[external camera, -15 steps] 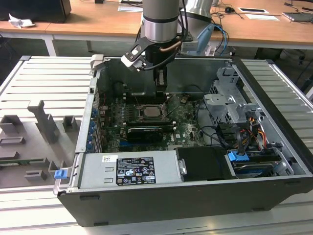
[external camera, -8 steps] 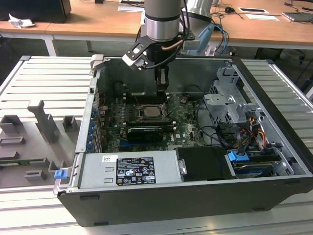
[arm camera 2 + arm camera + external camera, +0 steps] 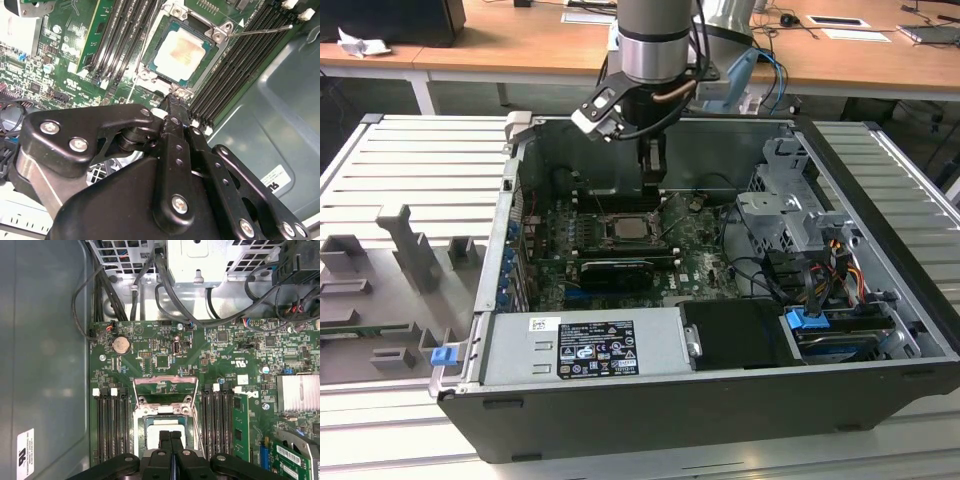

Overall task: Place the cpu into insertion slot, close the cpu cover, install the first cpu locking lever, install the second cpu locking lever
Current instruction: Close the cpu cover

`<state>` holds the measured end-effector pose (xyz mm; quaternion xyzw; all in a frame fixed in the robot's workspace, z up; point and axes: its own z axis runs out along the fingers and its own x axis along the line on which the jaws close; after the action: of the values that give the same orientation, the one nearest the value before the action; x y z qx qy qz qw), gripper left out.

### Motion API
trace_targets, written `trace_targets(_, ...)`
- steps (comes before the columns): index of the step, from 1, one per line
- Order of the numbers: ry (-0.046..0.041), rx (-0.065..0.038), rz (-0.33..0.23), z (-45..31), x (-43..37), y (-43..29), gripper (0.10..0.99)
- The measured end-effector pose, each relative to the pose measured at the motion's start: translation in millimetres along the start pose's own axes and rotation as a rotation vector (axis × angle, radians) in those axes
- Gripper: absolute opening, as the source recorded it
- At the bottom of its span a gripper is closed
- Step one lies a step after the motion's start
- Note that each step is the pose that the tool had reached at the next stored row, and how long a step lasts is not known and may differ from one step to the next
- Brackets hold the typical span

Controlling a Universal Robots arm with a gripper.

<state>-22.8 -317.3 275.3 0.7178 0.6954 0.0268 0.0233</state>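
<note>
The cpu (image 3: 180, 52) lies flat in its socket on the motherboard (image 3: 165, 347). The cover (image 3: 165, 380) is tipped up, open beside it, with the board showing through its window. My gripper (image 3: 172, 100) hangs just over the socket's near edge inside the open case (image 3: 720, 150), its fingers pressed together and holding nothing.

Silvery cpu (image 3: 181, 54) seated flat, thin cpu cover (image 3: 164, 381) frame raised open
</note>
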Motion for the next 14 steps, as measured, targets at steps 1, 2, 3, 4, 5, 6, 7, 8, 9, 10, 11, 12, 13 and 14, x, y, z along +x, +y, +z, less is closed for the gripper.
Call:
trace_targets(1,0.0,0.0,0.0,-0.2,0.0,0.2,0.106)
trace_targets(2,0.0002,0.0,0.0,-0.5,0.0,0.5,0.106)
trace_targets(3,0.0004,0.0,0.0,-0.7,0.1,1.0,0.106)
trace_targets(4,0.0003,0.0,0.0,-0.9,0.1,1.3,0.106)
trace_targets(5,0.0003,0.0,0.0,-1.0,0.1,1.4,0.106)
trace_targets(6,0.0002,0.0,0.0,-1.1,0.1,1.5,0.106)
trace_targets(7,0.0002,0.0,0.0,-1.3,0.1,1.8,0.106)
trace_targets(8,0.0002,0.0,0.0,-1.5,0.1,2.1,0.106)
trace_targets(9,0.0002,0.0,0.0,-1.8,0.1,2.6,0.106)
trace_targets(10,0.0,0.0,0.0,-2.1,0.1,2.9,0.106)
trace_targets(11,-0.0001,0.0,0.0,-2.5,0.1,3.3,0.106)
trace_targets(12,0.0001,0.0,0.0,-2.9,0.1,3.7,0.106)
trace_targets(13,0.0001,0.0,0.0,-3.6,0.2,4.2,0.106)
trace_targets(14,0.0001,0.0,0.0,-5.1,0.2,4.7,0.106)
